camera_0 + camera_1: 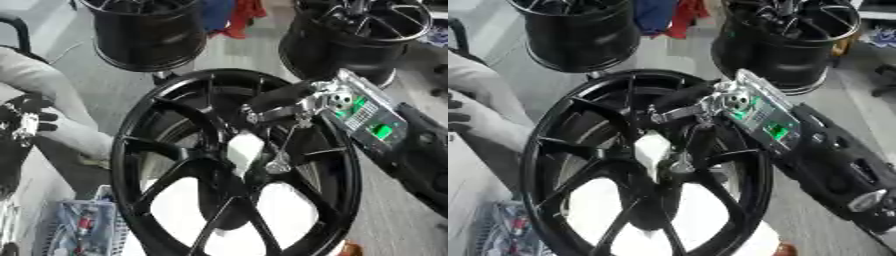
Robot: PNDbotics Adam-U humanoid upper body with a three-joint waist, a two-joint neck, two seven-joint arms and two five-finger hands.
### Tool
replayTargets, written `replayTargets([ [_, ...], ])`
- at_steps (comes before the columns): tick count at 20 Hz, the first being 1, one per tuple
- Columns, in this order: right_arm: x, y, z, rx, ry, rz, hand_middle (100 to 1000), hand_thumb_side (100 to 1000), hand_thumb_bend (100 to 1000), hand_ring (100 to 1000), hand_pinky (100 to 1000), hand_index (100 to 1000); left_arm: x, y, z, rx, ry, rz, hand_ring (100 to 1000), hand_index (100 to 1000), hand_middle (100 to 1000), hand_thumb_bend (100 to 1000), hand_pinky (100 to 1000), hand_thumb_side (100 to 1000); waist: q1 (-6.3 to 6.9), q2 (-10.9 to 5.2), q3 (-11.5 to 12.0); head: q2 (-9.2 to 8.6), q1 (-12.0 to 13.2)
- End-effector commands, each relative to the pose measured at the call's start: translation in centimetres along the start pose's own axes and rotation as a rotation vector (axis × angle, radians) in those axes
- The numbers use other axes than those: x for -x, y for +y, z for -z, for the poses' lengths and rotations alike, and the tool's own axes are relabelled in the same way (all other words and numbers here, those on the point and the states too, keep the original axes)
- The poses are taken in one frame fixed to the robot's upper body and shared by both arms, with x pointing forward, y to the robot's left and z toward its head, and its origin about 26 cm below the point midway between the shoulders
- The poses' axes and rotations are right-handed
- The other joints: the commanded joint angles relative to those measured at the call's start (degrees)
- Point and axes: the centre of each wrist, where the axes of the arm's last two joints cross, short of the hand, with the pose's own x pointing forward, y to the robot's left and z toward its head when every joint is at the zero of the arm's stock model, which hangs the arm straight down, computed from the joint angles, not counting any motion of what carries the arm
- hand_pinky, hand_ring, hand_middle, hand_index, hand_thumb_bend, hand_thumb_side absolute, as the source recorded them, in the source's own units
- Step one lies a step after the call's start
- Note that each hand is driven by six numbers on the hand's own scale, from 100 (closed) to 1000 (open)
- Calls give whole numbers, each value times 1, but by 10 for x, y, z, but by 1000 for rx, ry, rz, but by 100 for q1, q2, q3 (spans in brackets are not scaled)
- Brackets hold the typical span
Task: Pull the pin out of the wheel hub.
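One black wheel hub filled the middle of the view, lying flat with its spoked face up. At its centre sat a pale block, and just right of that the silvery tip of the robot hand's finger; the pin's long axis I could not make out. From the right the robot hand reached across the rim, silvery fingers curled over the spokes near the centre, though whether they gripped the pin I couldn't tell. A pull off the pin's line might have jammed it, or tugged the flat-lying wheel along.
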Motion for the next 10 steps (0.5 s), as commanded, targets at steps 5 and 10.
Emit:
replayTargets([
  [5, -8, -20, -6, 73, -28, -38, 421, 129, 100, 427, 416, 550, -8, 3, 5, 5, -33, 15, 637, 784, 662, 130, 624, 616, 9, -62, 15, 28, -17],
  [10, -17, -35, -15, 131, -51, -59, 324, 127, 100, 334, 335, 455, -8, 3, 5, 5, -33, 16, 637, 784, 662, 129, 624, 616, -2, -76, 19, 28, -18],
])
